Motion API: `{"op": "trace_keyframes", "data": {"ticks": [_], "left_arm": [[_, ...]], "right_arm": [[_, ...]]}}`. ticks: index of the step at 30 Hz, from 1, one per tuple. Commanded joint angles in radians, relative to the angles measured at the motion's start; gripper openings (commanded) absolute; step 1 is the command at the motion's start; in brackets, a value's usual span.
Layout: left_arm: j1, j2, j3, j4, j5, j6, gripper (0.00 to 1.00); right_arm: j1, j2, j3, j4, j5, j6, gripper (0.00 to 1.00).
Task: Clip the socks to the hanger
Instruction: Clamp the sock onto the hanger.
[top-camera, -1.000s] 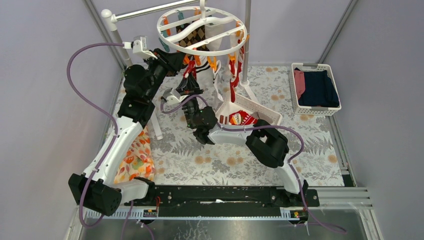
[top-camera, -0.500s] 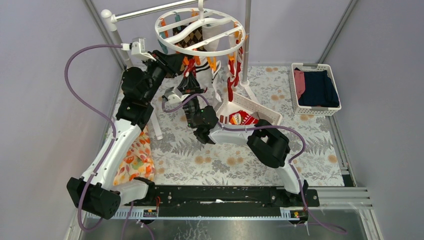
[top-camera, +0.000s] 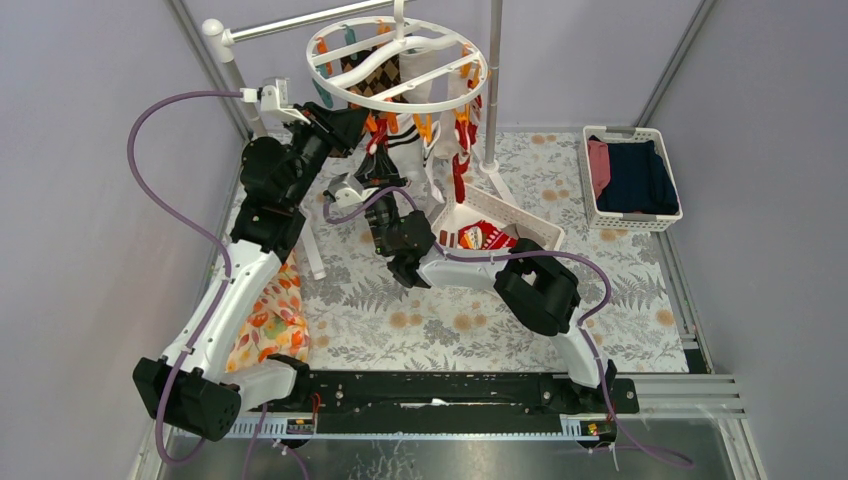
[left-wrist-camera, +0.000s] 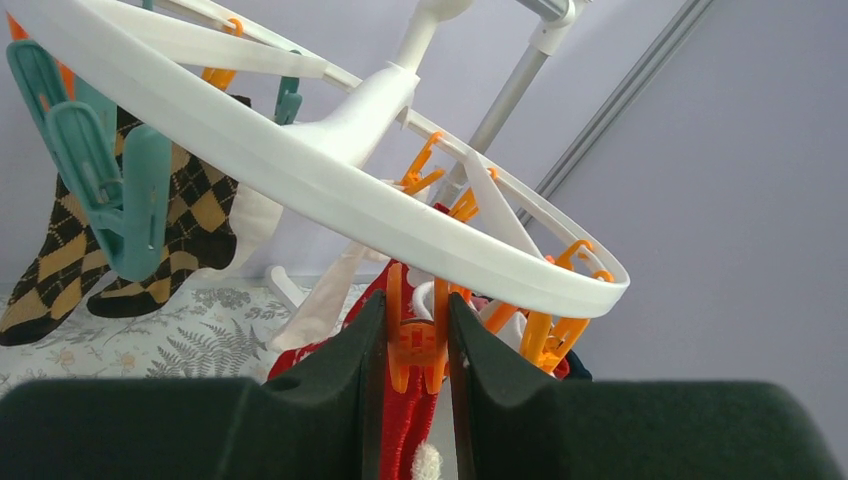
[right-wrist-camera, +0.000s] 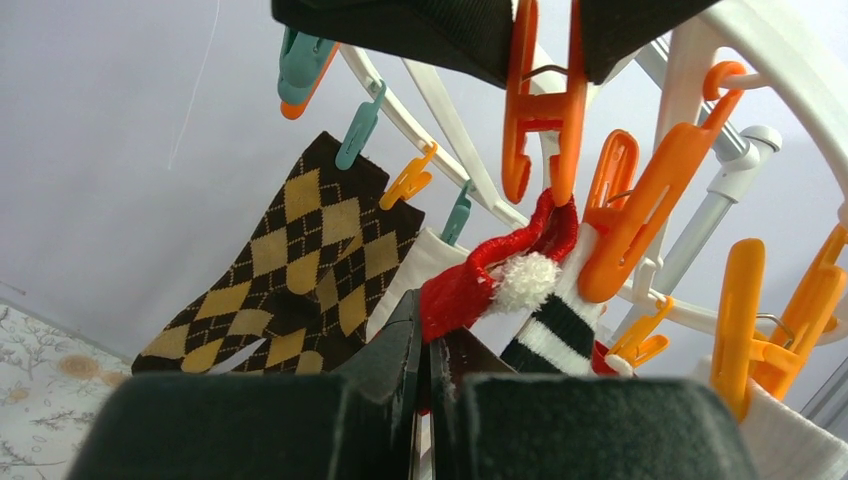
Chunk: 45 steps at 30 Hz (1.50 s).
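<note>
Floral bench (top-camera: 450, 325) below; one hanger (top-camera: 400, 55) up at rear, two argyle socks (right-wrist-camera: 290, 265) clipped on. Left pincer (left-wrist-camera: 415, 305) squeezes one orange clip (left-wrist-camera: 412, 345). Right pincer (right-wrist-camera: 428, 325) pinches one red sock (right-wrist-camera: 465, 285) just beneath that clip.

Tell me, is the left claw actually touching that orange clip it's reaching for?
Touching. The left wrist view shows both fingers of the left gripper pressed against the sides of the orange clip, with no gap visible.

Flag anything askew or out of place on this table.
The white slatted basket in mid-table sits skewed to the table edges, unlike the squared-up basket at far right. An orange floral cloth lies crumpled at the left edge, beside the left arm.
</note>
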Motion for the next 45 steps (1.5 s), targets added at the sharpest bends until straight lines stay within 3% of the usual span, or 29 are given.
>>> {"op": "trace_keyframes", "data": {"ticks": [1,27,45], "left_arm": [[0.007,-0.017,-0.017,0.066,0.025,-0.001,0.09],[0.007,0.007,-0.050,0.072,0.014,0.046,0.09],[0.007,-0.014,-0.115,0.159,0.009,0.076,0.09]], "right_arm": [[-0.010,-0.044,0.010,0.034,0.008,0.018,0.00],[0.010,-0.064,0.015,0.036,-0.030,0.014,0.00],[0.026,-0.059,0.054,0.033,-0.029,0.042,0.00]]}}
